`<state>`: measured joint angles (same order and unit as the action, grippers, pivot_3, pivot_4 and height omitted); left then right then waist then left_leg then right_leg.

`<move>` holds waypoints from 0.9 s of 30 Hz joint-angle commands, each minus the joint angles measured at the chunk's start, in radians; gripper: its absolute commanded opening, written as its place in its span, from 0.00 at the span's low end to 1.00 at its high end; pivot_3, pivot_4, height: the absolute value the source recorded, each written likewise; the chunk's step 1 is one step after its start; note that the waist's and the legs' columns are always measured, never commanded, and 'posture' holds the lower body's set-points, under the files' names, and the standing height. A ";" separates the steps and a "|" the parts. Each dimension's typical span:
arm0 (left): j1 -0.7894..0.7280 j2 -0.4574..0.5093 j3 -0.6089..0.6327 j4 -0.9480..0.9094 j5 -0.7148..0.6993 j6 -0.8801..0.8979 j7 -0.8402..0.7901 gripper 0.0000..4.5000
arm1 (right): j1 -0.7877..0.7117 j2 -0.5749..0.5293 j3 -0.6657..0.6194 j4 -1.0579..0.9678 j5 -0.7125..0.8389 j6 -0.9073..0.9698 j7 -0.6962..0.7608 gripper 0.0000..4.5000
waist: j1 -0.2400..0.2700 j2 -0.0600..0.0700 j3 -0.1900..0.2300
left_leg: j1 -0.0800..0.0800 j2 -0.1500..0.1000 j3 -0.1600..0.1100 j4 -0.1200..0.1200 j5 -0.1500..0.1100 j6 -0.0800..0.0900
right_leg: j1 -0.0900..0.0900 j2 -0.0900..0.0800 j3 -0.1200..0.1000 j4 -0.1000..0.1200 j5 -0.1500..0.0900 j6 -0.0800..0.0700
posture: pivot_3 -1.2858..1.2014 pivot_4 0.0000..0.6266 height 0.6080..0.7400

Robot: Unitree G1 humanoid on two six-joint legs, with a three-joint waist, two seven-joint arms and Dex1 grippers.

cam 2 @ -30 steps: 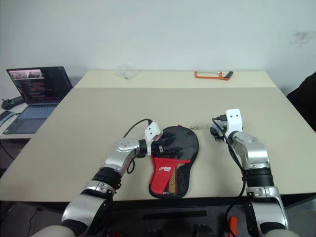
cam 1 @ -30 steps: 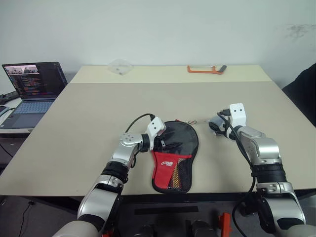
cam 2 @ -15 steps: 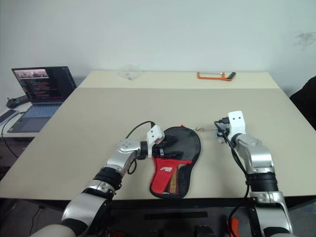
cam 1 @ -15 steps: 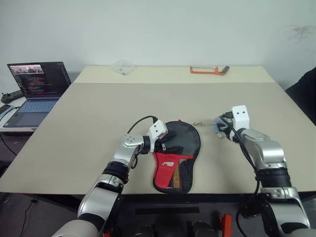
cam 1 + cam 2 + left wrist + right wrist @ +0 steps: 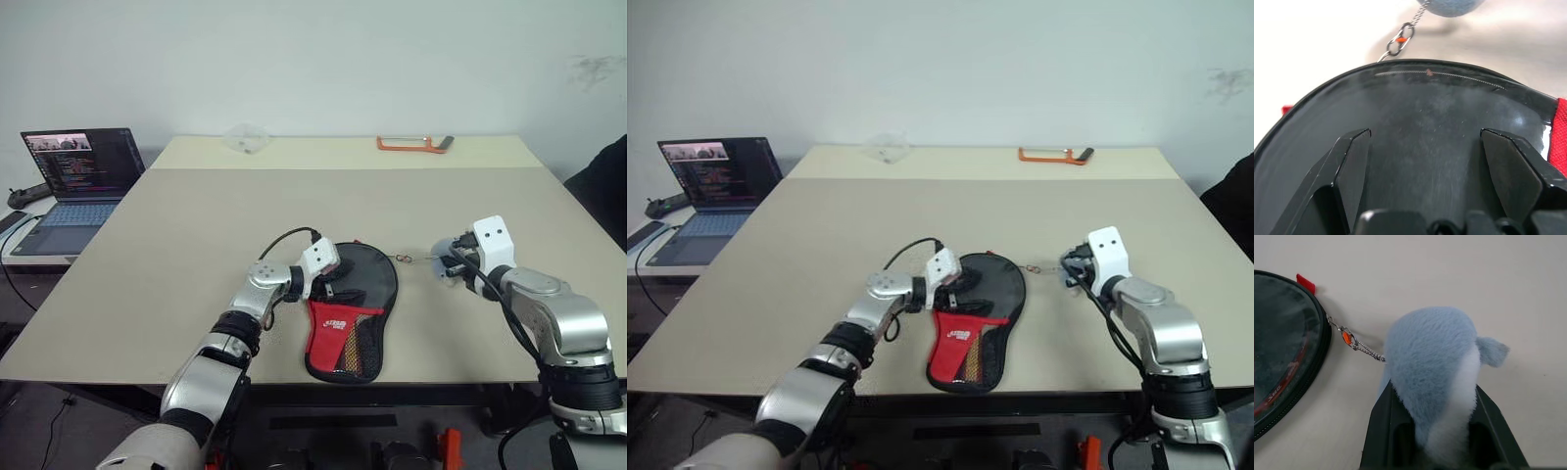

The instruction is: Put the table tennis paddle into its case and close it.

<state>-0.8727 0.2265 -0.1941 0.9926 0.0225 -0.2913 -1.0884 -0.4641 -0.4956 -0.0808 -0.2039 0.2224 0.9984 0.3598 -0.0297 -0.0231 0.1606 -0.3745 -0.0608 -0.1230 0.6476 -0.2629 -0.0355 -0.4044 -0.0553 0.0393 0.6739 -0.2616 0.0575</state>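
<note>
Lying flat near the table's (image 5: pixel 196 215) front edge, the case (image 5: pixel 355 304) sits at six o'clock in the head view, the left gripper (image 5: pixel 333 284) touching its nine o'clock rim. Its wrist view shows black fingers (image 5: pixel 1352 166) spread apart over the clear cover. The right gripper (image 5: pixel 1432 431) is clamped on a blue plush charm (image 5: pixel 1435 362), chained (image 5: pixel 1359 346) to the case.

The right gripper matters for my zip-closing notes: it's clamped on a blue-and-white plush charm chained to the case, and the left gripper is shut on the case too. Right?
One detail is off. The left gripper is open, its two fingers spread over the case; the left wrist view shows this. The right gripper is indeed clamped on the blue-and-white plush charm chained to the case.
</note>
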 commanded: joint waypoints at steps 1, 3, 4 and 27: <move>-0.002 -0.009 -0.044 0.059 0.046 -0.038 -0.048 0.87 | -0.006 -0.036 0.003 -0.055 0.017 0.015 0.033 0.12 | 0.000 0.000 0.000 | 0.000 0.000 0.000 0.000 0.000 0.000 | 0.000 0.000 0.000 0.000 0.000 0.000 | 0.52 0.24 1.00; -0.014 -0.018 -0.042 0.086 0.047 -0.043 -0.050 0.87 | 0.013 -0.073 0.003 -0.075 0.028 0.033 0.066 0.12 | 0.000 0.000 0.000 | 0.000 0.000 0.000 0.000 0.000 0.000 | 0.000 0.000 0.000 -0.001 0.000 0.000 | 0.52 0.24 1.00; -0.018 -0.020 -0.043 0.096 0.048 -0.046 -0.051 0.87 | 0.022 -0.089 0.004 -0.082 0.031 0.039 0.078 0.12 | 0.001 0.000 0.000 | -0.001 0.000 0.000 0.000 0.000 0.000 | 0.000 0.000 0.000 -0.001 0.000 0.000 | 0.52 0.24 1.00; -0.006 -0.059 -0.045 0.139 0.060 -0.033 -0.040 0.87 | 0.452 -0.354 -0.119 -0.677 0.471 0.343 0.341 0.12 | 0.014 0.001 -0.002 | -0.001 0.000 -0.008 -0.001 -0.003 0.004 | 0.010 -0.001 -0.009 -0.015 -0.002 0.006 | 0.52 0.24 1.00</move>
<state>-0.9136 0.1745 -0.2059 1.0918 0.0363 -0.3469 -1.1250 -0.0242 -0.8513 -0.1862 -0.8131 0.6502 1.3289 0.6945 -0.0159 -0.0225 0.1582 -0.3744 -0.0605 -0.1316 0.6469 -0.2656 -0.0316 -0.3922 -0.0559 0.0296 0.6575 -0.2642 0.0635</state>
